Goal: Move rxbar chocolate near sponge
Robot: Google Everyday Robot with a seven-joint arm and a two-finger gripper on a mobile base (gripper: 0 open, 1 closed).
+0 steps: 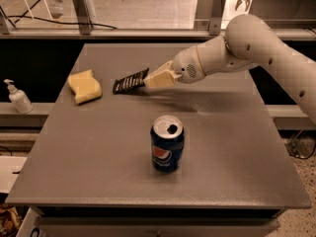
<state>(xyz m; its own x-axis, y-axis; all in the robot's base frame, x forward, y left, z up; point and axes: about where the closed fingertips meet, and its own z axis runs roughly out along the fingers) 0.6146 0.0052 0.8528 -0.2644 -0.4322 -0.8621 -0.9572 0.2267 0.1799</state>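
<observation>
The rxbar chocolate [130, 81] is a thin black bar with white print, held by its right end just above the grey table [98, 147]. My pale yellow gripper [148, 80] is shut on that end, reaching in from the right on the white arm [247, 46]. The sponge [85, 86] is a pale yellow block lying on the table's left side, a short gap to the left of the bar's free end.
A blue Pepsi can [167, 143] stands upright in the front middle of the table. A white pump bottle [18, 97] stands on a ledge off the table's left edge. Metal frame posts [81, 6] rise behind the table.
</observation>
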